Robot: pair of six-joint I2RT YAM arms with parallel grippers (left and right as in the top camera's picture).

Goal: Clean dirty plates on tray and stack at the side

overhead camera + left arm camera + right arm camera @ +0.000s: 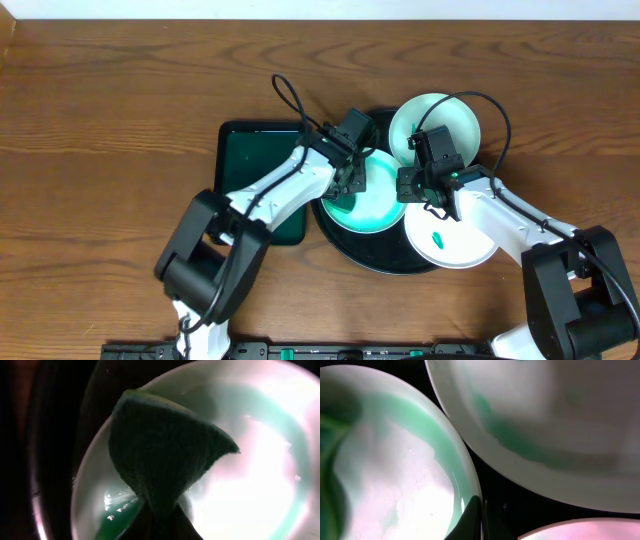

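Three plates lie on the round black tray (380, 264). My left gripper (352, 180) is shut on a dark green sponge (165, 450) and holds it down on the middle plate (375, 205), whose surface shows pale green streaks (250, 485). My right gripper (408, 185) is shut, and its tips (481, 512) rest against that plate's right rim (395, 470). The back plate (435, 125) fills the upper right of the right wrist view (560, 425). On the front right plate (455, 240) there is a small green smear (437, 238).
A dark green rectangular tray (250, 160) lies left of the black tray, partly under my left arm. Bare wooden table (110, 130) surrounds both trays. Cables loop above both wrists.
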